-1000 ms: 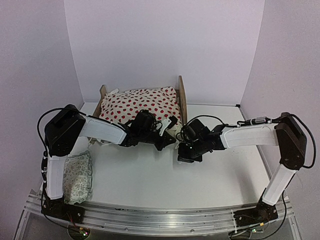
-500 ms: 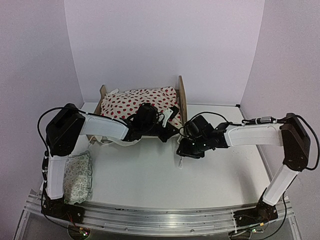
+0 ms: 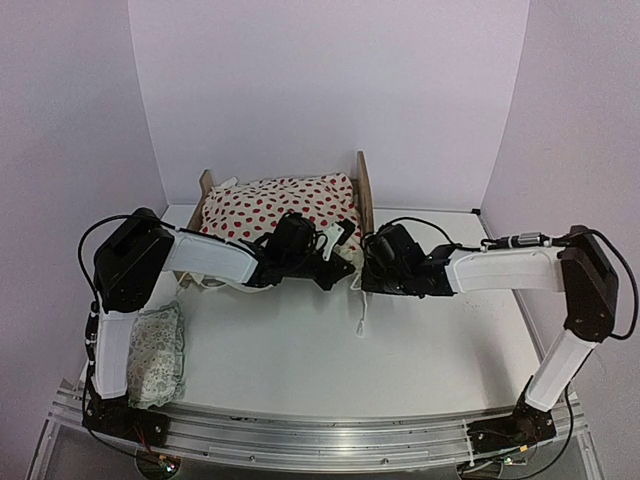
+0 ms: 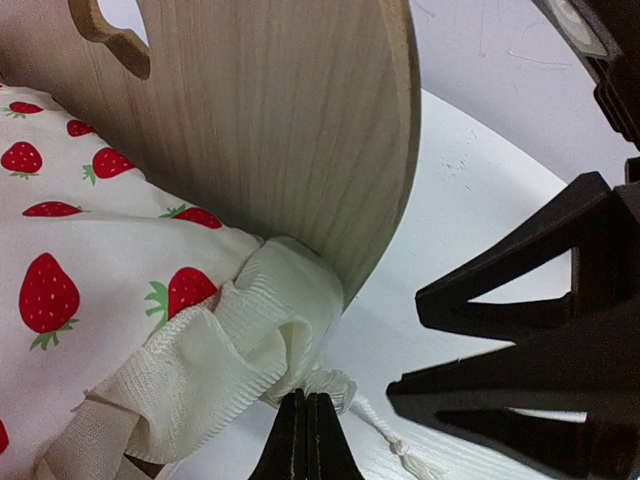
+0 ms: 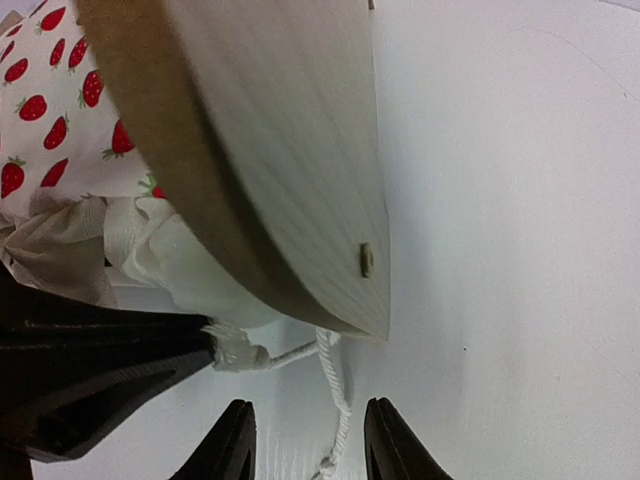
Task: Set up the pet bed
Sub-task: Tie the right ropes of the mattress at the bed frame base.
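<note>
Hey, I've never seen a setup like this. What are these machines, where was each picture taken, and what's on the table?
Two robot arms are bolted at the table's near edge. One picture looks down from above and behind them; the other two come from a camera on each wrist, so the black prongs at the bottom are its fingers. At the back stands a wooden pet bed with a strawberry-print blanket on it. A patterned pillow lies by the left arm's base. The left gripper is shut at the blanket's ruffled corner; the right gripper is open, holding nothing, a white cord lying between its fingers.
</note>
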Available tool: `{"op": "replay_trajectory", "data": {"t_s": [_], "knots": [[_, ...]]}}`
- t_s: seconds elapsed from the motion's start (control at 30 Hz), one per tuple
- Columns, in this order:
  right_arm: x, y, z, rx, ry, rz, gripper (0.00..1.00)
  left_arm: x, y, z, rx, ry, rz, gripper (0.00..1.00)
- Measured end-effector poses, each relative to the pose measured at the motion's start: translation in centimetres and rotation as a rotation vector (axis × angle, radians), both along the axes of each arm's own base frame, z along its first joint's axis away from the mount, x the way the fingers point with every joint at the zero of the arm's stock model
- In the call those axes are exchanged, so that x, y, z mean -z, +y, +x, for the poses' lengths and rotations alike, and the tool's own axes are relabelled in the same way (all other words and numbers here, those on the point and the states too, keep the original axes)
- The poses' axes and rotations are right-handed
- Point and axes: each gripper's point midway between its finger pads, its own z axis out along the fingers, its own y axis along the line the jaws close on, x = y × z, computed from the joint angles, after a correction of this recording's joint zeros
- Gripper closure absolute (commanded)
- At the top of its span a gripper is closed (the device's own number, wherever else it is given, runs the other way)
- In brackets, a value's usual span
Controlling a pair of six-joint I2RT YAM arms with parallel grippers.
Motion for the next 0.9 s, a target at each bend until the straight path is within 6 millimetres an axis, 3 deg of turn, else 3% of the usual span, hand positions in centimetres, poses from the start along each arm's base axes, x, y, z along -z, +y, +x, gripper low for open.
{"op": "replay_trajectory", "data": {"t_s": [0.33,0.57,0.73,0.9], "knots": [[-0.9,2.5,1.0,0.040,-0.136,-0.167,0.63,2.0,1.4,-0.2,-0.027,0.024,0.042,1.00],[-0.9,2.0,2.0,0.091,-0.165,-0.269,0.67,2.8,2.2,-0.5,-0.035,0.038,0.059,1.00],[-0.2,1.7,2.5,0.115,-0.159,-0.333,0.67,2.3,2.3,-0.5,-0.040,0.032,0.050,1.00],[0.0,1.9,3.0,0.134,-0.161,-0.356,0.62,2.4,3.0,-0.2,-0.064,0.039,0.049,1.00]]}}
